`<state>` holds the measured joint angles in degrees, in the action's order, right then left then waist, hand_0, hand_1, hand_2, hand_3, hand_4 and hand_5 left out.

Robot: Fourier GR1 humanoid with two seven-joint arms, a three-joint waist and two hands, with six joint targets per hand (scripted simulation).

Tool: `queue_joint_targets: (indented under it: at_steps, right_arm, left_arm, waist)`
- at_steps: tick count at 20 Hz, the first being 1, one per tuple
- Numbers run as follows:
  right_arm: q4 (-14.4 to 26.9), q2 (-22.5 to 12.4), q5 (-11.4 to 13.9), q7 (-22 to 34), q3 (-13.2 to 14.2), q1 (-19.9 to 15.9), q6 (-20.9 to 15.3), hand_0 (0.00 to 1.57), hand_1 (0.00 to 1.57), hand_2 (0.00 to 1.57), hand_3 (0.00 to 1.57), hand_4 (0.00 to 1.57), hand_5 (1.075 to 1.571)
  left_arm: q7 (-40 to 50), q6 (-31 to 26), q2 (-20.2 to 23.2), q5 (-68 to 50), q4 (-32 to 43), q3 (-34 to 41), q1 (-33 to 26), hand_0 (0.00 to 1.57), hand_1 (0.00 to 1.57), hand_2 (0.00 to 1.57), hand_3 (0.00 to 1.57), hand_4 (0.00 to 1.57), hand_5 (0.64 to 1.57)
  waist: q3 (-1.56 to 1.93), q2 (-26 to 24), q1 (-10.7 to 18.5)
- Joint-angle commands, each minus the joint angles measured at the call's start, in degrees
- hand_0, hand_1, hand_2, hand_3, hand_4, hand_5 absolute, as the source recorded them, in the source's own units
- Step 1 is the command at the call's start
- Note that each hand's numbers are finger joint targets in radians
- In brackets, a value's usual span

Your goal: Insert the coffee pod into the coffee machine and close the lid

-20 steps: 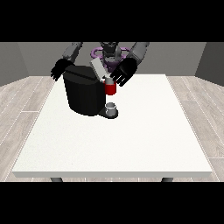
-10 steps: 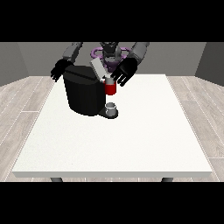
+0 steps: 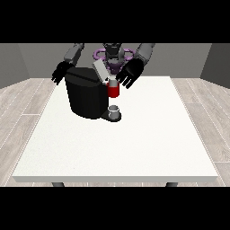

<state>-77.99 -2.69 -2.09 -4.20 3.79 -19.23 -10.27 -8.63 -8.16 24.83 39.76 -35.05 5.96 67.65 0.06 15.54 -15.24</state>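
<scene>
A black coffee machine (image 3: 87,96) stands on the white table (image 3: 130,143), in the far part of the table at about 11 o'clock from the table's middle. Its body is dark and rounded, and at its front there is a red part (image 3: 113,91) above a small grey cup (image 3: 114,111) that sits on the machine's base. The grey lid (image 3: 100,71) of the machine is tilted up, so it is not closed. It rises from the top of the machine toward 11 o'clock.

The hand at the view's right (image 3: 129,74) is at about 2 o'clock from the machine's top, just beside the raised lid and above the red part. Its fingers (image 3: 122,83) are spread and look relaxed (they do not curl around anything that I can see), so this hand is released. I cannot tell if it touches the lid or the machine.

The hand at the view's left (image 3: 59,72) is at about 10 o'clock from the machine, behind its upper left edge. Its fingers point down and look straight, so this hand also holds nothing.

The coffee pod cannot be made out clearly. A small pale shape is at the top of the red part, under the lid, but I cannot tell if this is the pod. The robot's torso (image 3: 113,56) is behind the machine at 12 o'clock.
</scene>
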Motion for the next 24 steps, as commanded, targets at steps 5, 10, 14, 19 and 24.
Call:
queue_joint_targets:
  at_steps: [5, 10, 14, 19, 24]
  right_arm:
    - [-1.1, -0.8, -0.7, -1.5, -0.3, 1.3, 2.2, 0.00, 0.00, 0.00, 0.00, 0.42, 1.571]
    - [1.0, -0.8, -1.6, -0.6, 1.3, 0.6, 1.5, 0.00, 0.00, 0.00, 0.00, 0.41, 1.571]
    - [4.6, -0.8, -1.4, -1.9, 2.9, 0.2, 0.1, 0.00, 0.00, 0.00, 0.00, 0.37, 1.571]
    - [3.2, 0.6, -0.8, -1.7, 0.6, 3.8, 0.5, 0.00, 0.00, 0.00, 0.00, 0.34, 1.571]
    - [6.5, -0.5, -0.5, -5.0, 2.7, 4.1, -0.4, 0.00, 0.00, 0.00, 0.00, 0.42, 1.571]
  left_arm:
    - [-3.0, -2.7, 3.8, 2.7, 1.3, -1.7, -0.4, 0.00, 0.00, 0.00, 0.00, 0.00, 1.571]
    - [-0.8, -3.2, 1.4, 4.2, 0.2, -3.2, -0.8, 0.00, 0.00, 0.00, 0.00, 0.00, 1.571]
    - [0.0, -3.0, -1.4, 3.7, -1.1, -3.2, -1.0, 0.00, 0.00, 0.00, 0.00, 0.00, 1.571]
    - [-0.4, -4.5, -0.4, 3.7, -0.8, -2.6, -2.0, 0.00, 0.00, 0.00, 0.00, 0.00, 1.571]
    - [-0.5, -4.5, -2.0, 3.7, -3.0, -2.9, -3.8, 0.00, 0.00, 0.00, 0.00, 0.00, 1.571]
  waist:
    - [-0.05, 1.7, -1.8]
    - [-0.04, -1.3, 0.0]
    - [-0.02, -1.3, 2.3]
    - [-0.04, -4.4, 1.8]
    - [-0.03, -6.1, 4.6]
